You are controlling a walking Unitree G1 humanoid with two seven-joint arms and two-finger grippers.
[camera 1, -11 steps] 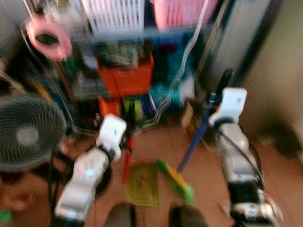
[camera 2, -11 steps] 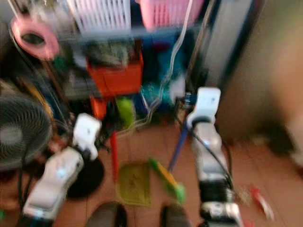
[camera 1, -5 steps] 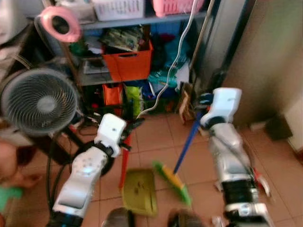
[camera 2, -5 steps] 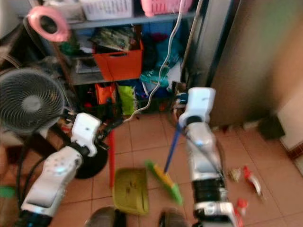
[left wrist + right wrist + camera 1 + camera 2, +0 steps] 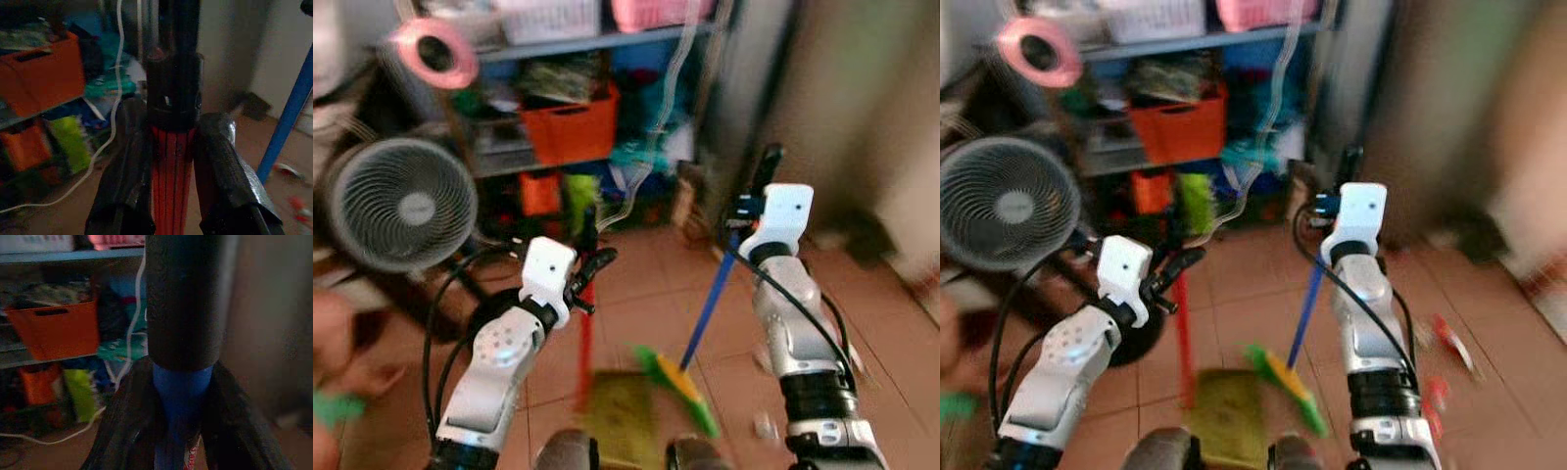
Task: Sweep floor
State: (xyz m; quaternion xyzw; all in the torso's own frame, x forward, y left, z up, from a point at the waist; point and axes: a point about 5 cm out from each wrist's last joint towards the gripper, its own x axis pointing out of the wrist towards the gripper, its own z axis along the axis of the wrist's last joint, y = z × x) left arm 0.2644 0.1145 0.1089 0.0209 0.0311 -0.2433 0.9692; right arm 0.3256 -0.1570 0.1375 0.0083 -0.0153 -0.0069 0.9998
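Observation:
My left gripper (image 5: 590, 266) is shut on the red handle (image 5: 586, 333) of an olive-green dustpan (image 5: 622, 419) that rests on the tiled floor between my feet. The left wrist view shows the red handle (image 5: 170, 176) pinched between both black fingers (image 5: 126, 181). My right gripper (image 5: 751, 204) is shut on a broom's blue handle (image 5: 708, 311); its green and yellow head (image 5: 680, 387) lies on the floor just right of the dustpan. In the right wrist view the blue handle (image 5: 180, 401) with its black grip sits between the fingers. Small red and white scraps (image 5: 1449, 338) lie on the tiles to my right.
A shelving unit holds an orange crate (image 5: 570, 127), pink and white baskets and clutter ahead. A standing fan (image 5: 401, 204) with cables is at left. A pink ring (image 5: 434, 53) hangs at upper left. A grey door or wall (image 5: 842, 108) stands at right.
The camera has shifted and blurred, so the whole scene moved slightly. Both grippers keep their hold on the handles; the dustpan and broom head stay close together on the floor.

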